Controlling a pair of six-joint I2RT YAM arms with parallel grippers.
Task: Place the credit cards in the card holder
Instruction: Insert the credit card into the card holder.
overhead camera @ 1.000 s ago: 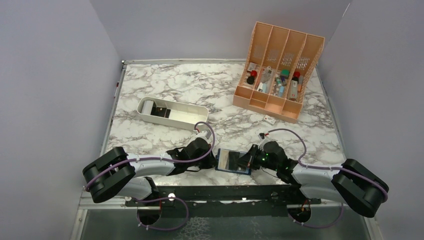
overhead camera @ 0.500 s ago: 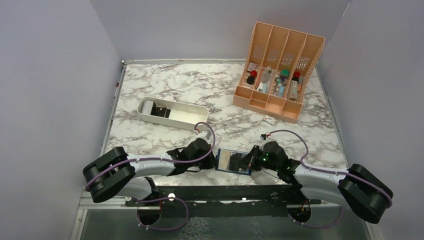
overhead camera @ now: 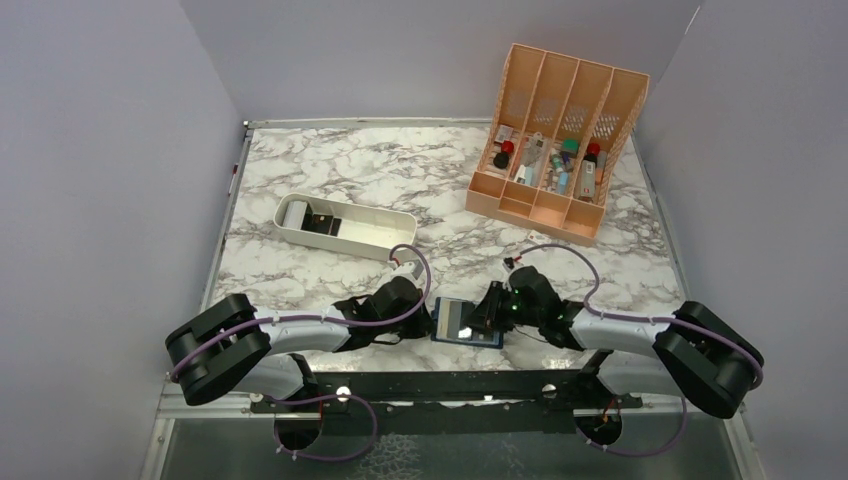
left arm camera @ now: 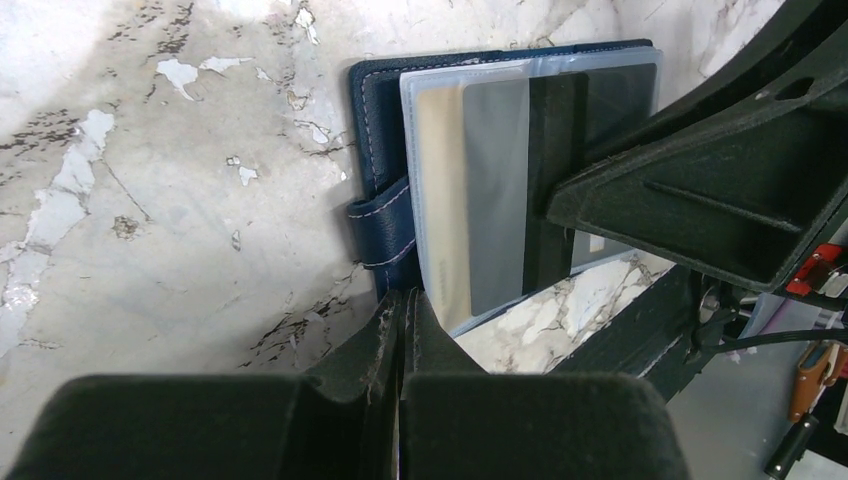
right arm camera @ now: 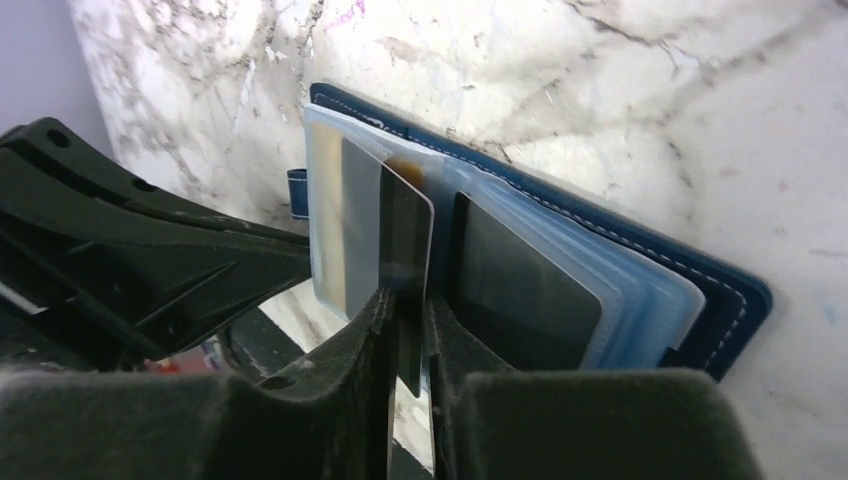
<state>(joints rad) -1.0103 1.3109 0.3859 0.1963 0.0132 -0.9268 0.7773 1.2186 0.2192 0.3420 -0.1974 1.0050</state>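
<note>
Right tool (right arm camera: 405, 305) has slid over card holder (right arm camera: 725, 300), credit card (right arm camera: 405, 230) between its jaws, grip unclear; left tool (left arm camera: 402, 300), pressed together, opposite.

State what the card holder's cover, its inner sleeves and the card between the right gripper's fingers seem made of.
Card holder cover: navy leather or an imitation, matte, with pale stitching along the edge. Inner sleeves: clear soft plastic, glossy, cards showing through. Card between the fingers of the right gripper: probably thin stiff plastic, with a slight sheen.
</note>
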